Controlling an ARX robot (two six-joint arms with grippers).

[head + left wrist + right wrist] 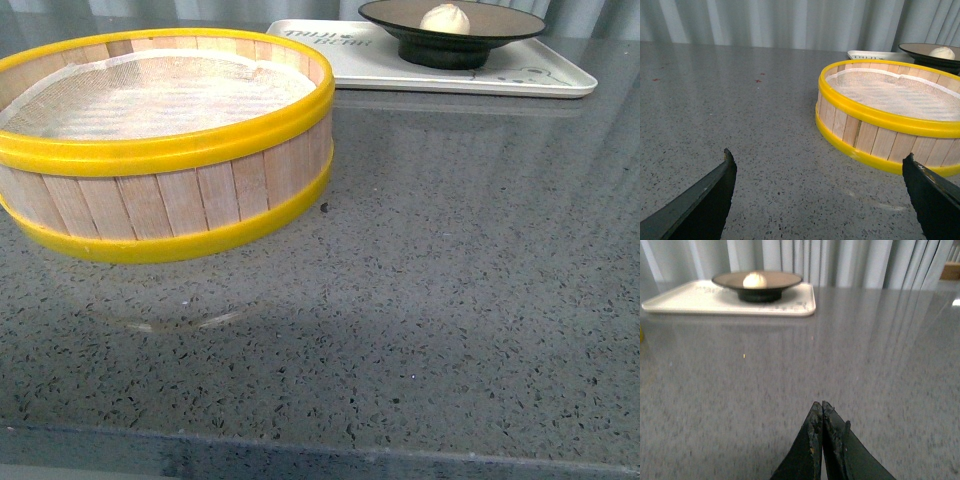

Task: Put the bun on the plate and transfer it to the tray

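The white bun [445,18] sits on the brown plate [505,22] with the black rim, and the plate stands on the white tray [350,60] at the back right. Bun [754,280], plate [777,280] and tray [695,302] also show far off in the right wrist view. The bun [942,52] and plate [917,49] peek behind the steamer in the left wrist view. My left gripper [820,160] is open and empty over the bare table, short of the steamer. My right gripper [821,406] is shut and empty, low over the table, well back from the tray. Neither arm shows in the front view.
A yellow-rimmed wooden steamer basket [170,210] with a white cloth liner stands at the front left, also in the left wrist view [875,135]. The grey speckled table [450,300] runs to its front edge. Curtains hang behind.
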